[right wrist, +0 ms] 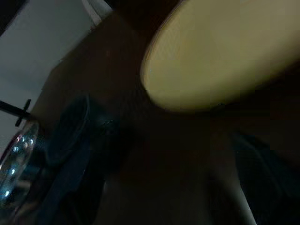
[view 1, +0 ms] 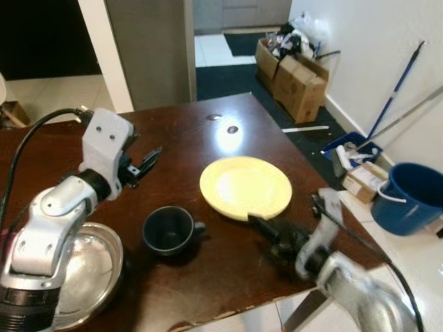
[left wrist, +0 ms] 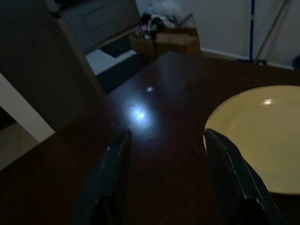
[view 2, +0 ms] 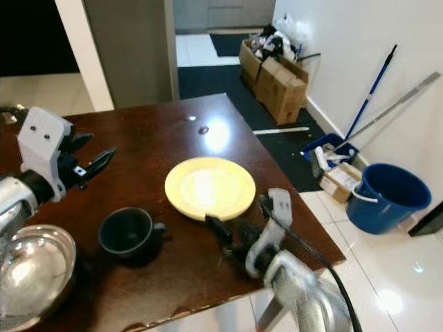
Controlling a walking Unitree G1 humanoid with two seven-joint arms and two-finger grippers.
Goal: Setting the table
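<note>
A round yellow plate (view 1: pixel 246 187) lies flat on the dark wooden table (view 1: pixel 208 145), right of centre. A dark blue cup (view 1: pixel 168 230) stands upright just left of the plate, handle turned toward it. A shiny steel bowl (view 1: pixel 93 270) sits at the table's front left, partly behind my left arm. My left gripper (view 1: pixel 145 166) hovers open over the table, behind the cup and left of the plate (left wrist: pixel 262 140), holding nothing. My right gripper (view 1: pixel 271 234), blurred, sits low at the plate's near edge; its fingers (right wrist: pixel 260 178) stand open with only table between them.
The table's front edge (view 1: pixel 228 311) and right edge are close to my right arm. Right of the table on the floor are a blue bucket (view 1: pixel 408 197), leaning mop handles (view 1: pixel 394 93) and cardboard boxes (view 1: pixel 297 83). Two small bits (view 1: pixel 232 129) lie on the far tabletop.
</note>
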